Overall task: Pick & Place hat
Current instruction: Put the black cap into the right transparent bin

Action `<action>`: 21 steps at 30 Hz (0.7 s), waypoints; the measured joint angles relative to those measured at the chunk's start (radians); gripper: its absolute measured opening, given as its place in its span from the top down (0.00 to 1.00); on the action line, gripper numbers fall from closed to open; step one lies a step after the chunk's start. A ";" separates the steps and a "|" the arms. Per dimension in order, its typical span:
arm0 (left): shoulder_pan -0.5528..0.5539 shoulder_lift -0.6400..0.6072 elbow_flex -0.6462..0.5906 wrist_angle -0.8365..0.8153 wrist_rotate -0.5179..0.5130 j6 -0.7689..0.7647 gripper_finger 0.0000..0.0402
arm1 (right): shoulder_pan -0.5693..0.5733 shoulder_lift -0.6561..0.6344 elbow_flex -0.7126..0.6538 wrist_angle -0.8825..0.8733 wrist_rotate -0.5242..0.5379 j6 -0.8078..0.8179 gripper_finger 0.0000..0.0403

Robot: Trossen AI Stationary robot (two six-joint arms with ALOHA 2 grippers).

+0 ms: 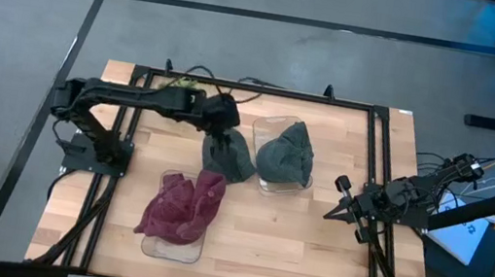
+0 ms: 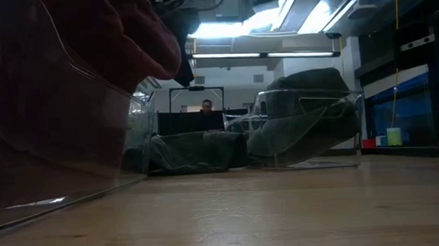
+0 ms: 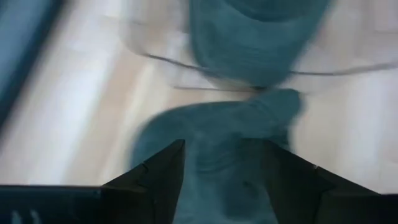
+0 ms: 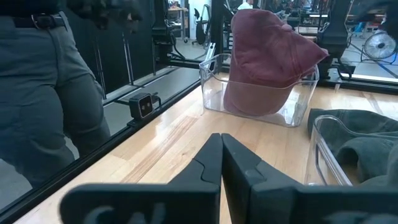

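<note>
Grey hat (image 1: pixel 228 158) lies on the desk (image 1: pixel 311 241), just beside the clear bin (image 1: pixel 272 187) that holds a second grey hat (image 1: pixel 287 153). Left pincer (image 1: pixel 220 135) is over the loose grey hat, at its far edge. In the left wrist view the fingers (image 3: pixel 163 171) stand apart with grey fabric (image 3: pixel 224 168) between them; whether they grip it cannot be told. A red hat (image 1: pixel 180 207) sits in another clear bin (image 1: pixel 174 248) nearer the desk's front, well apart from the pincer. Right pincer (image 1: pixel 334 213) waits near the desk's right edge, its fingers (image 4: pixel 208 163) pressed together on nothing. In the low view a person (image 2: pixel 207 107) shows far behind the desk.
</note>
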 joint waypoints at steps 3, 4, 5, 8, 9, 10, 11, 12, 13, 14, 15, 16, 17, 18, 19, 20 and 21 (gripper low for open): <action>-0.001 0.045 0.001 0.002 0.082 0.024 0.51 | 0.000 0.000 0.000 0.000 0.000 0.000 0.98; -0.001 0.062 0.001 0.002 0.094 0.027 0.51 | 0.000 0.000 0.000 0.000 0.000 0.000 0.98; -0.001 0.077 0.001 0.001 0.101 0.027 0.51 | 0.000 0.000 0.000 0.000 0.000 0.000 0.98; 0.001 0.116 0.001 -0.010 0.091 -0.013 0.51 | 0.000 0.000 0.000 0.000 0.000 0.000 0.98; 0.002 0.126 0.001 -0.011 0.090 -0.018 0.51 | 0.000 0.000 0.000 0.000 0.000 0.000 0.98; 0.002 0.136 0.001 -0.011 0.090 -0.021 0.50 | 0.000 0.000 0.000 0.000 0.000 0.000 0.98; 0.002 0.145 0.001 -0.011 0.090 -0.021 0.50 | 0.000 0.000 0.000 0.000 0.000 0.000 0.98; 0.002 0.153 0.001 -0.012 0.091 -0.020 0.49 | 0.000 0.000 0.000 0.000 0.000 0.000 0.98; 0.004 0.161 0.001 -0.013 0.097 -0.021 0.47 | 0.000 0.000 0.000 0.000 0.000 0.000 0.98; 0.007 0.169 0.001 -0.014 0.107 -0.021 0.46 | 0.000 0.000 0.000 0.000 0.000 0.000 0.98; 0.009 0.176 0.001 -0.017 0.115 -0.020 0.44 | 0.000 0.000 0.000 0.000 0.000 0.000 0.98; 0.011 0.184 0.001 -0.018 0.122 -0.016 0.43 | 0.000 0.000 0.000 0.000 0.000 0.000 0.98; 0.014 0.192 0.001 -0.022 0.127 -0.009 0.41 | 0.000 0.000 0.000 0.000 0.000 0.000 0.98; 0.016 0.199 0.000 -0.031 0.127 -0.006 0.39 | 0.000 0.000 0.000 0.000 0.000 0.000 0.98; 0.018 0.208 0.000 -0.034 0.123 -0.004 0.38 | 0.000 0.000 0.000 0.000 0.000 0.000 0.98; 0.020 0.216 0.001 -0.029 0.115 -0.002 0.36 | 0.000 0.000 0.000 0.000 0.000 0.000 0.98; 0.021 0.222 0.000 -0.032 0.102 0.005 0.35 | 0.000 0.000 0.000 0.000 0.000 0.000 0.98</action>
